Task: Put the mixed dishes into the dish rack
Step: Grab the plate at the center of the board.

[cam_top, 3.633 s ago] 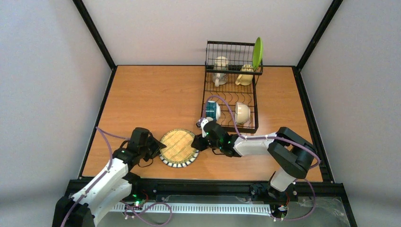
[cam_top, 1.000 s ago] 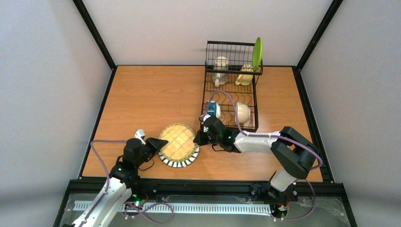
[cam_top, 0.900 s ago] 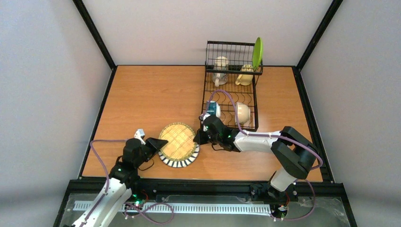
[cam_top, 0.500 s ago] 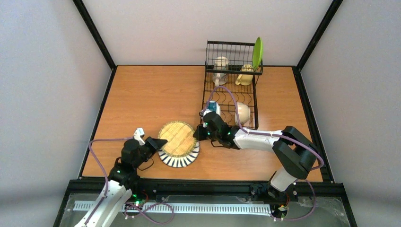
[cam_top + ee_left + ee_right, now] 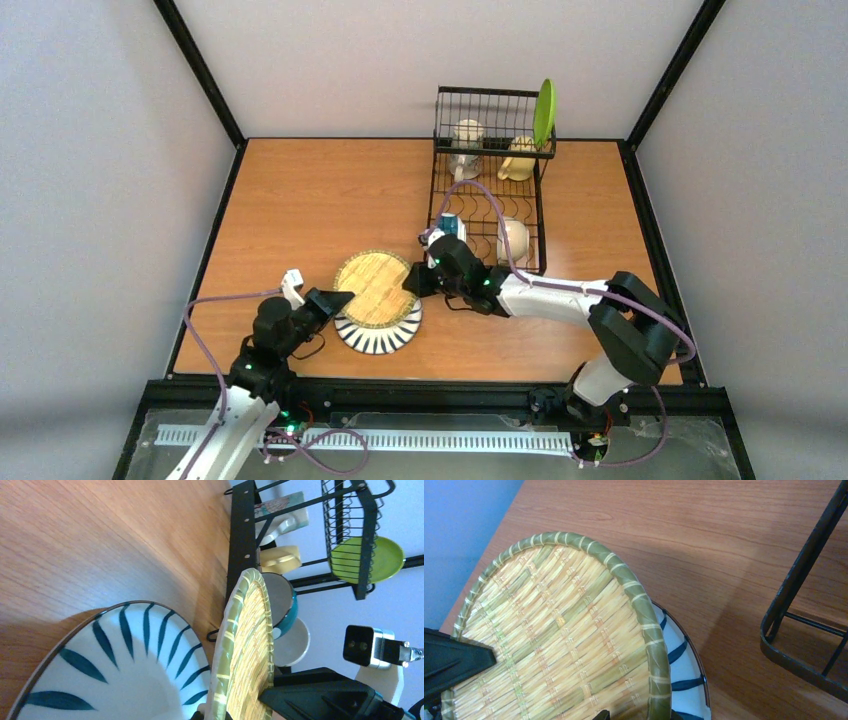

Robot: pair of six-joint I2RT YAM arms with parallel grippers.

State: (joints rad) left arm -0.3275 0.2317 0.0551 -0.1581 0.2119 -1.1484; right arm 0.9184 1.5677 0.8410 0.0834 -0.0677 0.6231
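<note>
Bamboo tray [image 5: 375,290] tilted above striped plate [image 5: 380,340]
Left gripper [image 5: 340,298] pinches tray rim; right gripper's [image 5: 413,280] state unclear. Thin rim grip: tray could slip, drop onto plate.

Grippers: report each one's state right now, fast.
Left gripper: shut on the rim of the woven plate.
Right gripper: at the opposite rim; open or shut cannot be told.

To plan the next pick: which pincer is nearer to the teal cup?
Right. The right pincer is before the near end of the rack, close to the teal cup; the left pincer grips the left edge of the woven plate.
</note>
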